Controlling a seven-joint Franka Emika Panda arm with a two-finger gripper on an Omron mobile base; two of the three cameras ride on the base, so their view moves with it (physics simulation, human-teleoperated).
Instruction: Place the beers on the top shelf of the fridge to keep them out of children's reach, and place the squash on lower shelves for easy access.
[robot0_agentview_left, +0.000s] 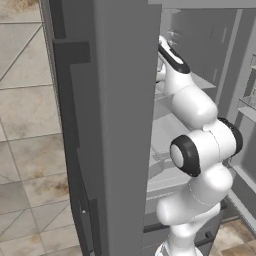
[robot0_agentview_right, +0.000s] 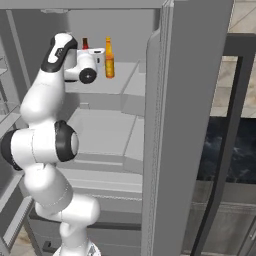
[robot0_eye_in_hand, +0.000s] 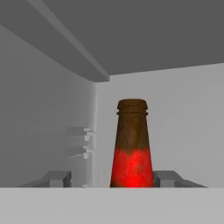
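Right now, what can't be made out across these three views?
- Brown bottle: base cut off at the hand view's bottom; in the right base view, the arm hides its body.
- Gripper: grip on the bottle unclear.
- Top shelf: the fridge door blocks it in the left base view.

Matt grey metal fridge (robot0_agentview_right: 195, 100), mottled brown glass bottle (robot0_eye_in_hand: 131, 144), glossy amber bottle (robot0_agentview_right: 109, 60)

A kitchen: an open grey fridge (robot0_agentview_right: 165, 125) stands on a beige tiled floor (robot0_agentview_left: 27, 125)

No legible text, brand or number found; red label on brown bottle (robot0_eye_in_hand: 131, 148) and orange label on amber bottle (robot0_agentview_right: 109, 60) are blank.
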